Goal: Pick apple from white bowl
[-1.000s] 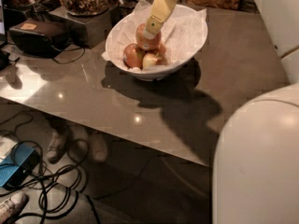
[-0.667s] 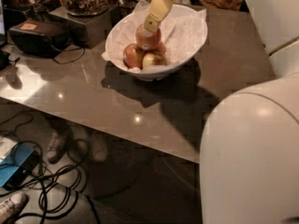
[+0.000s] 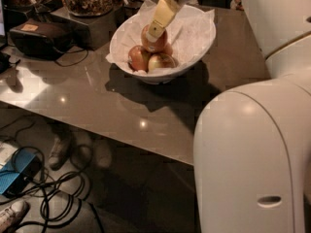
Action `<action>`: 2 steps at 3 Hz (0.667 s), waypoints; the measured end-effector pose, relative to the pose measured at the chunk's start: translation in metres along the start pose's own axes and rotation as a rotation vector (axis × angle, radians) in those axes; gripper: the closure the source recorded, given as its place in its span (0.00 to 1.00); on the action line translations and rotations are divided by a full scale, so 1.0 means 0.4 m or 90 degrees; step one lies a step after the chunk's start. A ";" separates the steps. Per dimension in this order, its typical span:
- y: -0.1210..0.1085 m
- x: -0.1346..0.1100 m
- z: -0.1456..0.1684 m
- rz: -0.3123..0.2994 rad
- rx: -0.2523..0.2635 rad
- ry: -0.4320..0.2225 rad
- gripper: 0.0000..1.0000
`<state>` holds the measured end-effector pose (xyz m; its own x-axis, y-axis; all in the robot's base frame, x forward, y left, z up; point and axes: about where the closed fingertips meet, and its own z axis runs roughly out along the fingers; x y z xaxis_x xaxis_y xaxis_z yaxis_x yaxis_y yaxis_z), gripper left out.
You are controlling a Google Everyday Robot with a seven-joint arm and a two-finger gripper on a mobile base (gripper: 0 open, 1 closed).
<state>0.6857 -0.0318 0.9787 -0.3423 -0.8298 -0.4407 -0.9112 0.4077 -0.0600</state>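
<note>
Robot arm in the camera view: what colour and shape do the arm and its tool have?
The arm has smooth, rounded, glossy white shells with a small slot. The tool, above the white bowl, is slim and cream-yellow.

Lighting: dim, warm, from overhead. Brightest item: the white bowl (image 3: 197, 45). The gripper (image 3: 154, 32), pale-lit, is above the bowl. Dark shadow on the table (image 3: 97, 81) in front of the bowl. Small glare spots left of that shadow. The floor (image 3: 121, 188) is murky.
</note>
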 end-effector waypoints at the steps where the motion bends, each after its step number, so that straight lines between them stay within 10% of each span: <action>1: -0.011 0.004 0.034 0.009 -0.012 0.006 0.14; 2: -0.016 0.006 0.074 0.014 -0.026 0.017 0.14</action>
<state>0.6975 -0.0252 0.9514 -0.3677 -0.8309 -0.4176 -0.9118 0.4103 -0.0136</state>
